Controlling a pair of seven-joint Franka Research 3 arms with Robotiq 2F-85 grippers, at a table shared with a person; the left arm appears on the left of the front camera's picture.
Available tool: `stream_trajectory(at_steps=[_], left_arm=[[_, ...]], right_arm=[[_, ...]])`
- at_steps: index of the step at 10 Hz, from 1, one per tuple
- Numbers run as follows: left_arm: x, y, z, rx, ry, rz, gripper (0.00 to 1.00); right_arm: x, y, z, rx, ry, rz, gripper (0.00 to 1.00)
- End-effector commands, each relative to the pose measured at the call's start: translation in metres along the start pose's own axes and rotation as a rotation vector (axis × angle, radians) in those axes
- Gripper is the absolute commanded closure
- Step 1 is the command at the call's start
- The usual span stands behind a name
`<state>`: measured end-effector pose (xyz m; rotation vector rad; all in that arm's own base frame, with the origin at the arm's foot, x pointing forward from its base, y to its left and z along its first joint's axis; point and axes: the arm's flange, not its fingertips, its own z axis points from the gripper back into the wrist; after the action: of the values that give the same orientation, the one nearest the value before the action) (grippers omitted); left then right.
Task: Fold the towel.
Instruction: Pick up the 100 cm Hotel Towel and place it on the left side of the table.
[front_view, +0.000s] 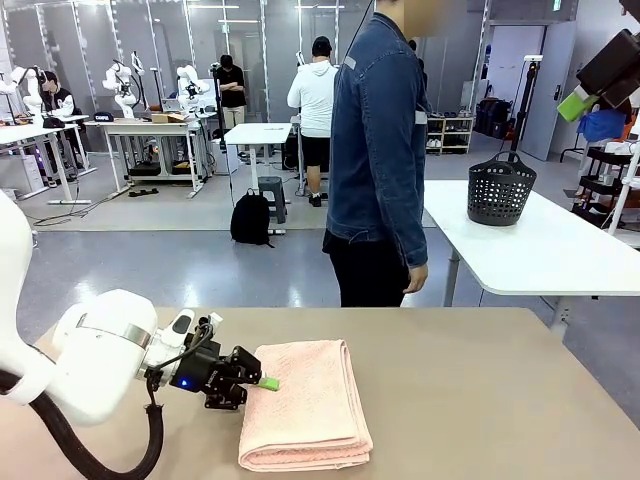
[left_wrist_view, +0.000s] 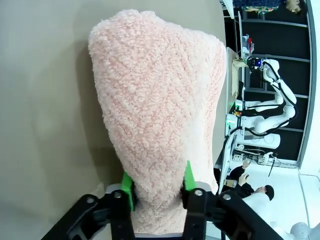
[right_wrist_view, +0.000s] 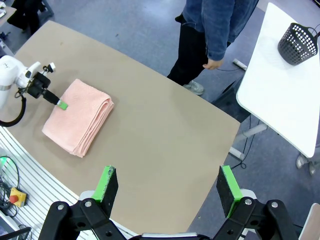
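Note:
The salmon-pink towel (front_view: 305, 400) lies folded into a thick stack on the tan table (front_view: 480, 400), left of the middle. My left gripper (front_view: 268, 383) reaches in low from the left and is shut on the towel's left edge. In the left wrist view the towel (left_wrist_view: 155, 100) runs away from the gripper (left_wrist_view: 158, 186), pinched between the green pads (left_wrist_view: 128, 191). My right gripper (right_wrist_view: 167, 182) hangs open high above the table, with nothing between its fingers. From there it looks down on the towel (right_wrist_view: 77, 115) and the left gripper (right_wrist_view: 61, 104); it also shows at the top right (front_view: 575, 103).
A person (front_view: 380, 150) in a denim jacket stands at the table's far side, hands down. Behind on the right, a black basket (front_view: 500, 190) stands on a white table (front_view: 540, 250). Bare table surface stretches right of the towel.

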<state>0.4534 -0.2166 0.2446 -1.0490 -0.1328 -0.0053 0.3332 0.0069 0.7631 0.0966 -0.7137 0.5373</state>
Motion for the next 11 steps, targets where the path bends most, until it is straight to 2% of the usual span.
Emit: stream_trajectory(at_steps=[1, 2, 6, 7, 8, 11], left_arm=[[0.0019, 0.0006, 0.0006, -0.016, -0.014, -0.035, 0.97], [0.0029, -0.0017, 0.0026, -0.008, -0.013, -0.047, 1.00], [0.0073, -0.0081, 0.0097, 0.017, 0.001, -0.060, 1.00], [0.0087, -0.0092, 0.0072, 0.070, 0.059, -0.093, 1.00], [0.0030, -0.0046, 0.0052, 0.008, 0.001, -0.035, 1.00], [0.0030, -0.0046, 0.0052, 0.008, 0.001, -0.035, 1.00]], right_arm=[[-0.0007, 0.0001, 0.0001, -0.004, 0.001, -0.008, 0.00], [-0.0007, 0.0001, 0.0001, -0.004, 0.001, -0.008, 0.00], [-0.0007, 0.0001, 0.0001, -0.004, 0.001, -0.008, 0.00], [-0.0007, 0.0001, 0.0001, -0.004, 0.001, -0.008, 0.00], [-0.0007, 0.0001, 0.0001, -0.004, 0.001, -0.008, 0.00], [-0.0007, 0.0001, 0.0001, -0.004, 0.001, -0.008, 0.00]])
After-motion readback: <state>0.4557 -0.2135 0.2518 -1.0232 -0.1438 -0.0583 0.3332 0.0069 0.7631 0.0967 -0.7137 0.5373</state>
